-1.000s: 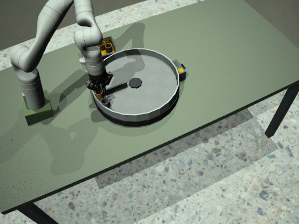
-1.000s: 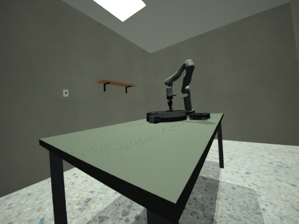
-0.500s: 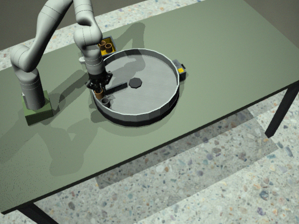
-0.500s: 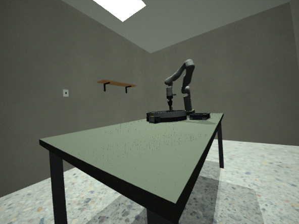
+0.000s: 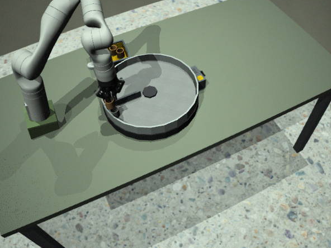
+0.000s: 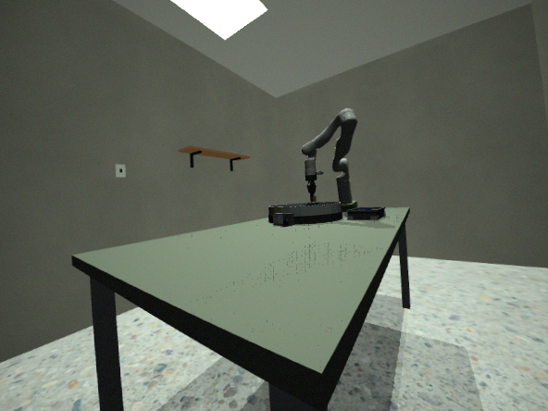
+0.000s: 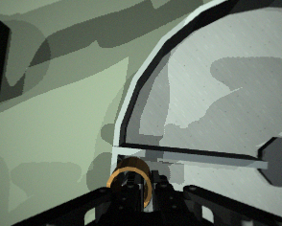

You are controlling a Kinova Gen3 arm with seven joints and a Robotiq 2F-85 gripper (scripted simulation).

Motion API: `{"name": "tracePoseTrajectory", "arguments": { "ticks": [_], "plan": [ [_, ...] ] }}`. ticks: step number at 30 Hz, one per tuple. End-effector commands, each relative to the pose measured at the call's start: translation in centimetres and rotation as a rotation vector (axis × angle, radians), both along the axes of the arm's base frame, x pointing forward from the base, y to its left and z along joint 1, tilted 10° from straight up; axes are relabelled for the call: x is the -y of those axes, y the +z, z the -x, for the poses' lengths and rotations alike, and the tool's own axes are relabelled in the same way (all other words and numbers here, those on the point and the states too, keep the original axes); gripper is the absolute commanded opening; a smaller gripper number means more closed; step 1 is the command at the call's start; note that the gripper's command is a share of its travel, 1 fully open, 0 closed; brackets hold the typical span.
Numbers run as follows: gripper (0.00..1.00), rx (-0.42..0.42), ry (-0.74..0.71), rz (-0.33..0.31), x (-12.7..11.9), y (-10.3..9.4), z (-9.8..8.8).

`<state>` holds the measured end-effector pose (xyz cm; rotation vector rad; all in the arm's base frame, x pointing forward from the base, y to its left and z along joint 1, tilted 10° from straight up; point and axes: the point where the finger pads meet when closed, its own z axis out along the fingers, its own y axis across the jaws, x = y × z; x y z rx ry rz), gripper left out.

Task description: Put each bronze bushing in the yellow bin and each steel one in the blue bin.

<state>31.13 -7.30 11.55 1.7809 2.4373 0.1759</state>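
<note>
My gripper (image 5: 108, 98) is shut on a bronze bushing (image 5: 109, 103) and holds it over the left rim of the turntable (image 5: 155, 95). The bushing shows in the wrist view (image 7: 129, 184) as an orange ring between the fingers. A steel bushing (image 5: 116, 113) stands on the turntable just below it, by the wall. The yellow bin (image 5: 118, 52) behind the arm holds two bronze bushings (image 5: 117, 51). The blue bin (image 6: 366, 212) shows only in the exterior view, right of the turntable (image 6: 305, 211). The gripper is tiny in that view (image 6: 311, 194).
A dark bar (image 5: 128, 98) runs from the turntable's black hub (image 5: 150, 91) towards the rim. A small box with a yellow panel (image 5: 199, 76) sits at the turntable's right side. The arm's green base (image 5: 42, 120) stands at the left.
</note>
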Motion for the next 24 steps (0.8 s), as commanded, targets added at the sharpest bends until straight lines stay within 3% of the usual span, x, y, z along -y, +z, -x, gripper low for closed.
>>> {"name": "tracePoseTrajectory", "arguments": {
  "ticks": [1, 24],
  "plan": [
    [0.0, 0.001, 0.001, 0.0, -0.02, 0.04, -0.03],
    [0.0, 0.001, 0.001, 0.0, 0.0, 0.63, 0.07]
  ]
}}
